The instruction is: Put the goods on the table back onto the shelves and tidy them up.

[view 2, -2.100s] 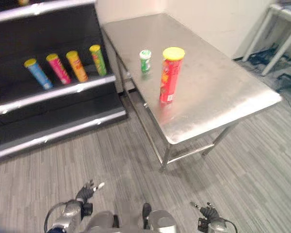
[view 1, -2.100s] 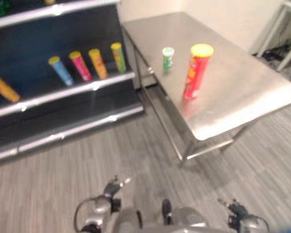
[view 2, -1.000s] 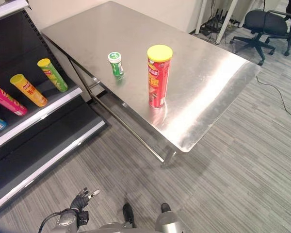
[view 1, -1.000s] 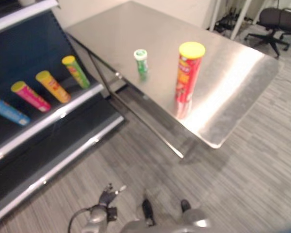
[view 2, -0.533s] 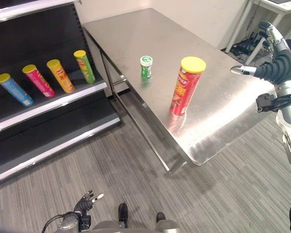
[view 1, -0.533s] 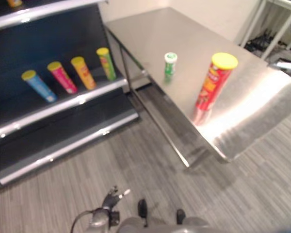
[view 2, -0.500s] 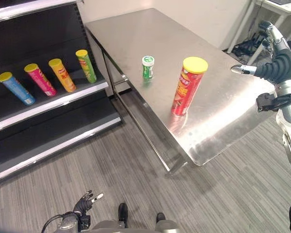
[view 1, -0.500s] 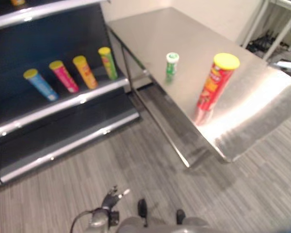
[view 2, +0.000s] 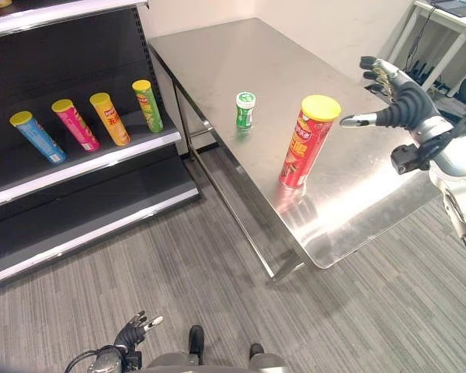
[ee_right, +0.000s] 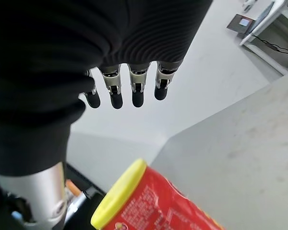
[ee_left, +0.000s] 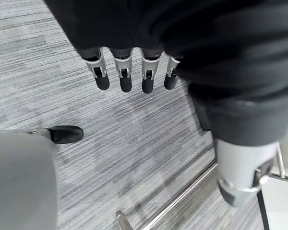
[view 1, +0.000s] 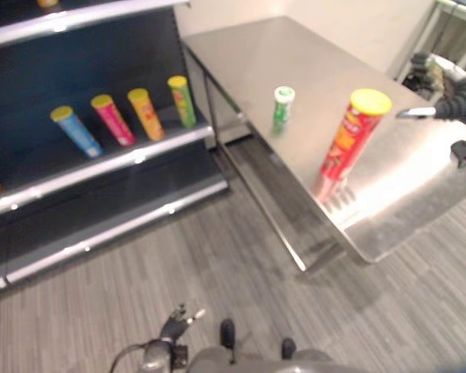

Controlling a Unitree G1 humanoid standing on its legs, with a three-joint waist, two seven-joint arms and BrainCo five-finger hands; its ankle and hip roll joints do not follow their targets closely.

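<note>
Red tall tube [view 2: 304,141] with a yellow lid stands upright on the steel table [view 2: 241,54], near its front edge. Just off at its 3 o'clock hangs the right hand [view 2: 392,103], fingers [ee_right: 136,87] straight and relaxed, thumb pointing at the lid, holding nothing and apart from the tube. At the tube's 11 o'clock stands a small green canister [view 2: 245,109] with a white cap, well apart from the hand. Away at 9 o'clock, the dark shelf unit [view 2: 78,167] carries five slanting tubes on one board: orange, blue [view 2: 36,137], pink [view 2: 76,124], orange [view 2: 109,118] and green [view 2: 147,106], all yellow-lidded. Left hand [view 2: 132,332] hangs low at 7 o'clock over grey striped floor [view 2: 179,264], fingers [ee_left: 122,72] loose and empty
</note>
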